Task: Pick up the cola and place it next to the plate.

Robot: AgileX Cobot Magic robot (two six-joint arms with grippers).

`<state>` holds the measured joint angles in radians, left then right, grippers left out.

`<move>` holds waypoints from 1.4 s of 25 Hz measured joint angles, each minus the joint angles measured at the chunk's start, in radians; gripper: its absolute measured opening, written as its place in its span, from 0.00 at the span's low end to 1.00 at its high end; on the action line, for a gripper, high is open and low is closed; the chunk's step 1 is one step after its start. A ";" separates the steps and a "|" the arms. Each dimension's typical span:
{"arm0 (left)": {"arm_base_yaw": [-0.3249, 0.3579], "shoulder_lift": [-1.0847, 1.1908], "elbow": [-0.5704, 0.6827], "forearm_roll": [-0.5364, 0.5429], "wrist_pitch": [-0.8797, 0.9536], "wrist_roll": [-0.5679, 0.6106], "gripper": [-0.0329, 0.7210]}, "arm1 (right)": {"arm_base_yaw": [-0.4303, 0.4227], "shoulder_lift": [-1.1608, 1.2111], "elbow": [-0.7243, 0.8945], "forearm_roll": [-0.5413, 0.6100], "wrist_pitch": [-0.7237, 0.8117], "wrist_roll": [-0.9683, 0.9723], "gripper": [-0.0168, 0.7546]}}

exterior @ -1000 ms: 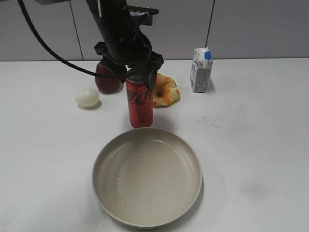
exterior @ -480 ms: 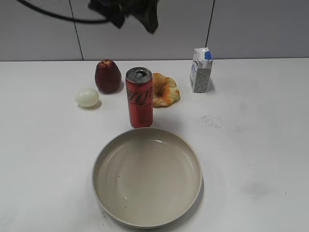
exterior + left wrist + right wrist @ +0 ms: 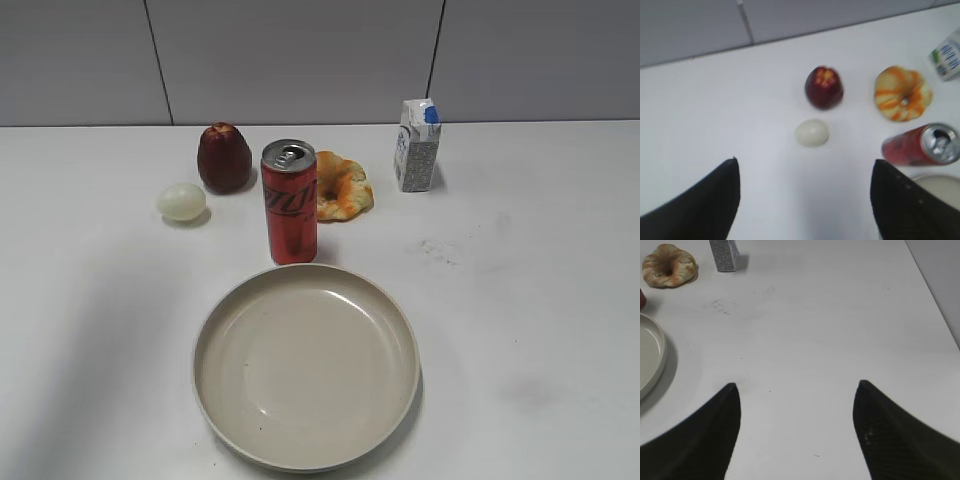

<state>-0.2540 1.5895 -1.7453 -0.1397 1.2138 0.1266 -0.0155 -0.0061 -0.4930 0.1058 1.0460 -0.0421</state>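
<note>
The red cola can (image 3: 290, 203) stands upright just behind the far rim of the beige plate (image 3: 305, 455), close to it. In the left wrist view the cola (image 3: 920, 145) shows at the right with the plate's rim (image 3: 940, 181) below it. My left gripper (image 3: 805, 162) is open and empty, high above the table, left of the can. My right gripper (image 3: 796, 387) is open and empty over bare table; the plate's edge (image 3: 655, 362) shows at its left. Neither arm shows in the exterior view.
A dark red apple (image 3: 223, 158) and a pale egg (image 3: 181, 201) lie left of the can. An orange bread ring (image 3: 343, 186) lies behind it. A white-and-blue carton (image 3: 416, 145) stands at the back right. A grey wall runs along the table's far edge.
My left gripper let go of the cola can and rose up out of the exterior view. The can stays upright behind the plate.
</note>
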 joint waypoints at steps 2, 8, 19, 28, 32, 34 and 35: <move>0.062 -0.102 0.156 0.001 0.002 0.000 0.83 | 0.000 0.000 0.000 0.000 0.000 0.000 0.71; 0.216 -0.429 0.634 0.012 -0.003 0.000 0.82 | 0.000 0.000 0.000 0.000 0.000 0.000 0.71; 0.242 -1.129 1.165 0.020 -0.205 0.000 0.82 | 0.000 0.000 0.000 0.000 0.000 0.000 0.71; 0.242 -1.403 1.242 0.022 -0.183 0.008 0.82 | 0.000 0.000 0.000 0.000 0.000 0.000 0.71; 0.242 -1.405 1.242 0.022 -0.181 0.009 0.82 | 0.000 0.000 0.000 0.000 0.000 0.000 0.71; 0.242 -1.405 1.242 0.022 -0.181 0.009 0.81 | 0.000 0.000 0.000 0.000 0.000 0.000 0.71; 0.242 -1.405 1.242 0.022 -0.181 0.009 0.80 | 0.000 0.000 0.000 0.000 0.000 0.000 0.71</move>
<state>-0.0116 0.1840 -0.5030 -0.1178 1.0324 0.1355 -0.0155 -0.0061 -0.4930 0.1058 1.0460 -0.0421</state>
